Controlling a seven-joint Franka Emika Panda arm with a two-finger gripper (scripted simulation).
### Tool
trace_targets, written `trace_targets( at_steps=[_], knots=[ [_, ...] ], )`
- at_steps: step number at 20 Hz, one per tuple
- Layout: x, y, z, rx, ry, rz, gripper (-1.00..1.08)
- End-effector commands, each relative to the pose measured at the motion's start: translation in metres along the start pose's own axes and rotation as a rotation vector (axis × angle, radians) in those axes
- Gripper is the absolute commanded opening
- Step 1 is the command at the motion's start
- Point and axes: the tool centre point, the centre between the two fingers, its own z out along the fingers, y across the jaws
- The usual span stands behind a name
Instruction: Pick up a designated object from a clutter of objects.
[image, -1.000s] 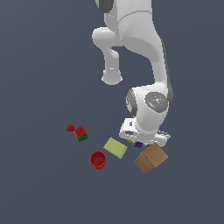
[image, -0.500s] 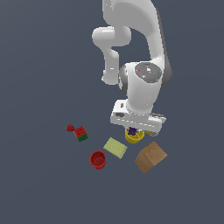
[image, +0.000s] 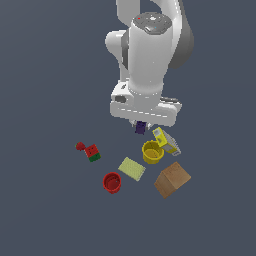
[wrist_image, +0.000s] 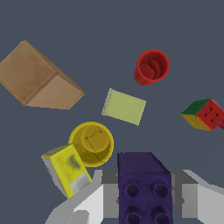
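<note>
The claw (image: 141, 125) is clamped on the tiny dark purple studded block (wrist_image: 144, 186), raised clear above the clutter at frame centre; pickup looks essentially complete.

A plain dark grey floor (image: 45, 210) carries a red cup (image: 112, 182), a pale yellow-green pad (image: 132, 168), a yellow cup (image: 152, 152) touching a yellow carton (image: 166, 141), a brown box (image: 172, 179), and a red-green cube (image: 92, 152) just beside a small red ball (image: 80, 146).
</note>
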Motion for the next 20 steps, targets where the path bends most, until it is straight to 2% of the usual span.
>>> trace_targets(
  at_steps=[1,11,20],
  knots=[
    [-0.005,0.015,-0.027,0.000,-0.002,0.000,-1.00],
    [-0.020,0.065,-0.122,-0.004,-0.008,0.002,-1.00],
    [-0.026,0.091,-0.172,-0.007,-0.011,0.003,-1.00]
  ],
)
